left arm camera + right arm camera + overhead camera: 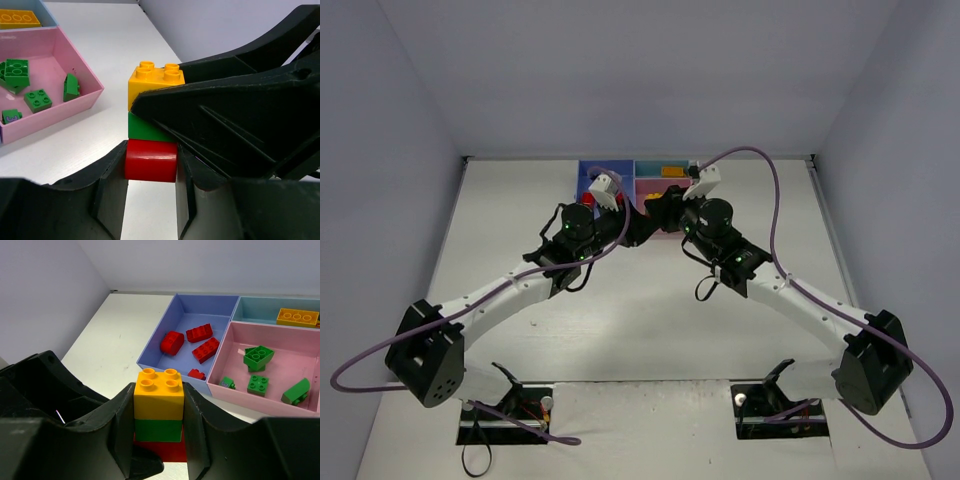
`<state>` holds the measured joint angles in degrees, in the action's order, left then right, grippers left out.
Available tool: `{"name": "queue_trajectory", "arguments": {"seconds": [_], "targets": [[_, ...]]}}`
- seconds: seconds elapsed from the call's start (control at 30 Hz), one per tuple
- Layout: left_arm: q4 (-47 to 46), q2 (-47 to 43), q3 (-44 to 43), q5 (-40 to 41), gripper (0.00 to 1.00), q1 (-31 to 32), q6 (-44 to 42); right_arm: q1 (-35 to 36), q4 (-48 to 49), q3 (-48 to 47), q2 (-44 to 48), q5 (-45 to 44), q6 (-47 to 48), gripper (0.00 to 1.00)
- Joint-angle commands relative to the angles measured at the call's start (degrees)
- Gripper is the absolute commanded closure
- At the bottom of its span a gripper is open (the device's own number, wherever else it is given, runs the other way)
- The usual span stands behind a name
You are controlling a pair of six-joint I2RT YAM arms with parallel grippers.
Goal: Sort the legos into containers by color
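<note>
Left wrist view: the red brick (151,160) at the foot of a three-colour stack (145,129) is being clamped by the left hand (151,167). The yellow brick (159,395) and green brick (158,430) above it are being pinched by the right hand (159,412), just outside the pink tray's (285,360) near wall. If the stack is being pulled crookedly, a brick could be flung onto the counter (115,45) or into the wrong tray. Greens are being held in pink, reds in the blue tray (200,315) adjoining it.

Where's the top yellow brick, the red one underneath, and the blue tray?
yellow brick (158,395): right wrist view, its front face.
red brick (151,161): left wrist view, its rounded front.
blue tray (205,305): right wrist view, its far wall.
</note>
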<state>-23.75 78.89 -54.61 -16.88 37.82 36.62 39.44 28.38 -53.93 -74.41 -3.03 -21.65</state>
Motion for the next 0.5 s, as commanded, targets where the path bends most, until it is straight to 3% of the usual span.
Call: {"name": "queue_trajectory", "arguments": {"seconds": [0.0,0.17,0.47], "targets": [[-8.2,-0.7,-1.4,1.5,0.95,-0.2,1.9,1.7,5.7,0.1,1.4,1.4,-1.7,1.0],[-9.4,-1.8,3.1,-0.3,1.0,-0.2,1.1,1.5,6.0,0.7,2.1,0.2,-0.3,1.0],[-6.4,-6.4,10.4,-2.1,1.0,0.2,-2.1,-1.1,4.3,-0.6,2.6,-0.2,1.1,1.0]]}}
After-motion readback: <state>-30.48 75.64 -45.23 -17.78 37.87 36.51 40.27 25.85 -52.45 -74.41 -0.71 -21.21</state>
